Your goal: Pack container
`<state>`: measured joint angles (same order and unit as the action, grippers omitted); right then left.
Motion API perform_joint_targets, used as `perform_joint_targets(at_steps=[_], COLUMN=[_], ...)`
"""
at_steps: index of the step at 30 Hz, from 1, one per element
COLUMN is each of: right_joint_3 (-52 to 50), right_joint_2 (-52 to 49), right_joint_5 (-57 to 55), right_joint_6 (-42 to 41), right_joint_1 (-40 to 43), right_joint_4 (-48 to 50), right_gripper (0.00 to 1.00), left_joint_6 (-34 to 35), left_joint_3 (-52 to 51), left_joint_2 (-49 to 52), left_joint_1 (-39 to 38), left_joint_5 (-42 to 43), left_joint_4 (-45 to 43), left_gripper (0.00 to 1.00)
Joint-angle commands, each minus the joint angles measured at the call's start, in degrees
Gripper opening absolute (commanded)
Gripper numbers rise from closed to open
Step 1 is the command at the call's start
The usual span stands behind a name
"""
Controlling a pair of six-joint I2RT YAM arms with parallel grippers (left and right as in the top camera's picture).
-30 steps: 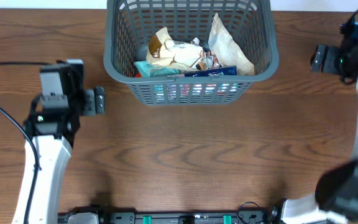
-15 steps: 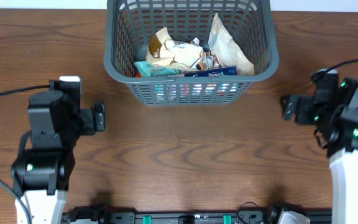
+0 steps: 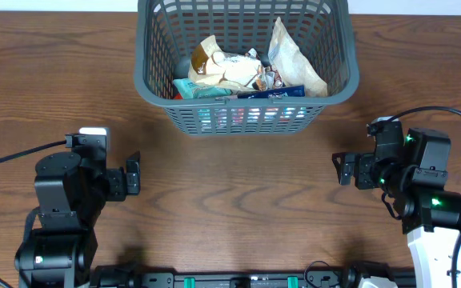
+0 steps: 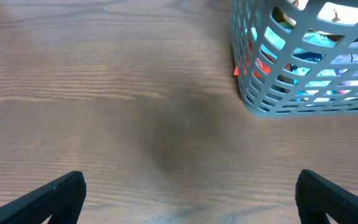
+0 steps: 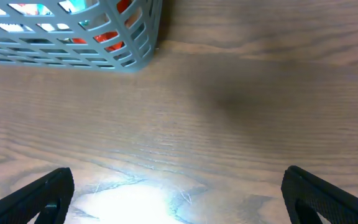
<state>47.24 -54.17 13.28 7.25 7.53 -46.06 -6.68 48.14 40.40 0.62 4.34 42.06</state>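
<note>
Left claw, right claw spread wide; container holds packets.

Grey-green slotted container at the table's far edge.
We see it upright, holding several snack packets.

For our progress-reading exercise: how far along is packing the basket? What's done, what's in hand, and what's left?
Done: several snack packets lie inside the container. In hand: nothing; the left gripper and right gripper are open and empty above the table. Left: no loose item shows there, so packing looks finished.
</note>
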Motion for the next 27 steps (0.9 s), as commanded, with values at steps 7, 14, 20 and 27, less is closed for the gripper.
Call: perform_joint_targets(at_steps=[7,14,20,27], right_joint_3=[-0.2,-0.2,-0.2,-0.4], right_joint_2=[-0.5,-0.5,-0.5,-2.3], right_joint_5=[-0.2,-0.2,-0.2,-26.9], right_joint_6=[-1.2,-1.2,-1.2,-2.1], right_joint_1=[-0.5,-0.5,-0.5,0.0], right_joint_4=[-0.1,-0.1,-0.1,2.8], right_gripper=[0.99,0.99,0.99,0.99], left_joint_6=[-0.7,-0.7,-0.7,-0.7], left_joint_3=[-0.2,-0.2,-0.2,-0.2], left_joint_2=[0.3,0.3,0.3,0.3], left_joint_1=[-0.1,-0.1,-0.1,-0.1], left_joint_5=[0.6,0.6,0.6,0.6], left_joint_4=[0.2,0.2,0.2,0.2], left_gripper=[0.99,0.99,0.99,0.99])
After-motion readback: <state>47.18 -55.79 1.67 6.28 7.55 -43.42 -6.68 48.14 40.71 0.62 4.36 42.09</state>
